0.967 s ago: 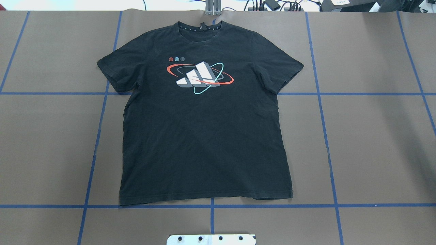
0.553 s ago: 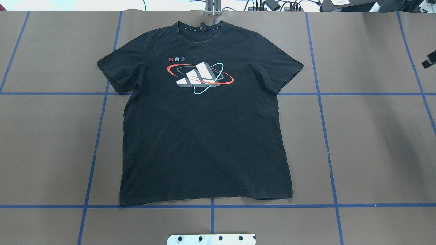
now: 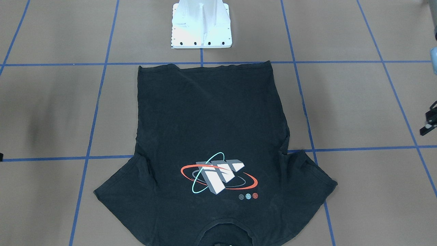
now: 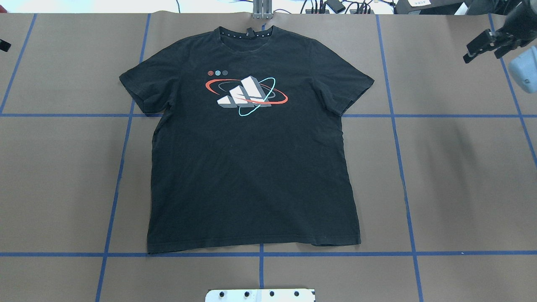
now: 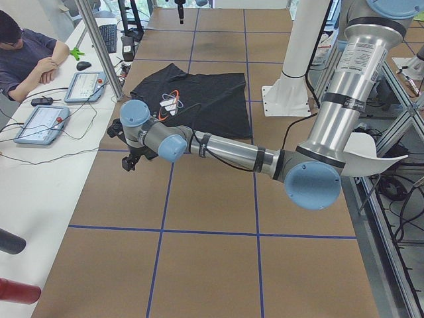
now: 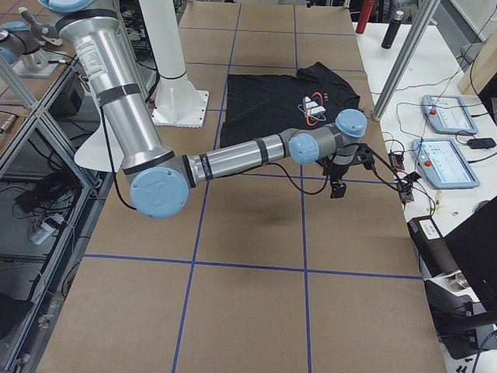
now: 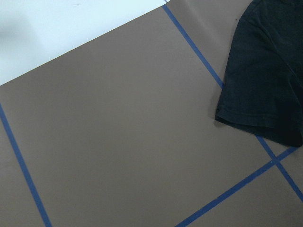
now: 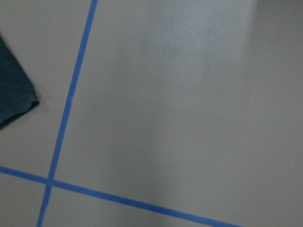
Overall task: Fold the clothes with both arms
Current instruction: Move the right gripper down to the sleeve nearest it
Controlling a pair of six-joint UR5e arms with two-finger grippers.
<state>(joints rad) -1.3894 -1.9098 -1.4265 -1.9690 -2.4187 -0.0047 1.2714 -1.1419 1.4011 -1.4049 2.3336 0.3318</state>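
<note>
The black T-shirt lies flat and face up in the middle of the desk. Its collar is at the far edge and its hem runs just in front of the white pedestal base. Both short sleeves are spread out.

The right end effector hangs over bare desk well beyond the right sleeve, its two fingers apart. The left end effector hangs well outside the left sleeve, its fingers also apart.

The desk is covered in brown paper, marked into squares by blue tape lines.

Across the far edge stands a white side table with two teach pendants, a keyboard and cables. A person sits there beside an aluminium post.
</note>
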